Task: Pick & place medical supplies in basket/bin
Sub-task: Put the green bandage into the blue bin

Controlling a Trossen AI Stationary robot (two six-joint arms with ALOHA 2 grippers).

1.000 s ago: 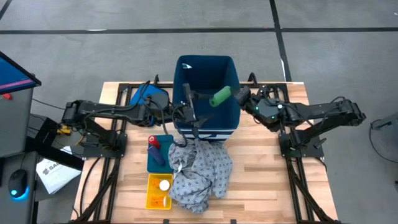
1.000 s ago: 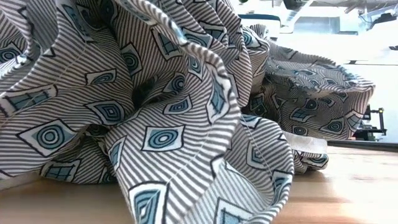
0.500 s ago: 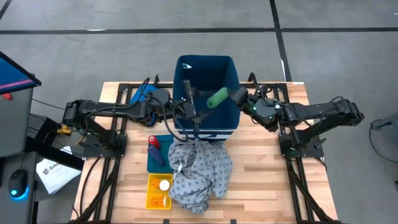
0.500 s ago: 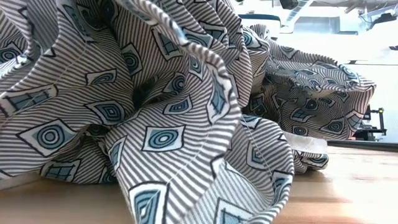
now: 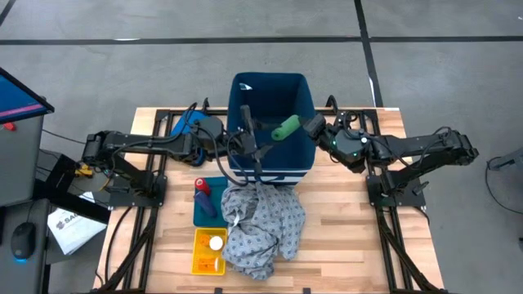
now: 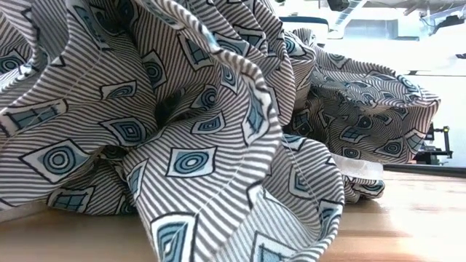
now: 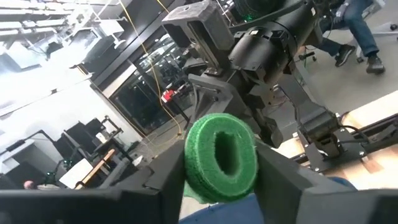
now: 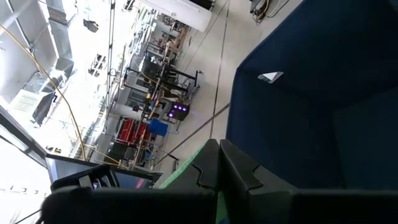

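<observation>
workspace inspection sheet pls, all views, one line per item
surface: wooden table on a black frame
job's things: green cylinder above the open navy bin; gown heaped in front of the bin; orange pill bottles; red cylinder
clutter: flat blue pouch
grippers: right gripper shut on the green cylinder; left gripper over the bin, closing on the cylinder's end
cables: looped beside the left arm
surroundings: grey floor, monitor at left
</observation>
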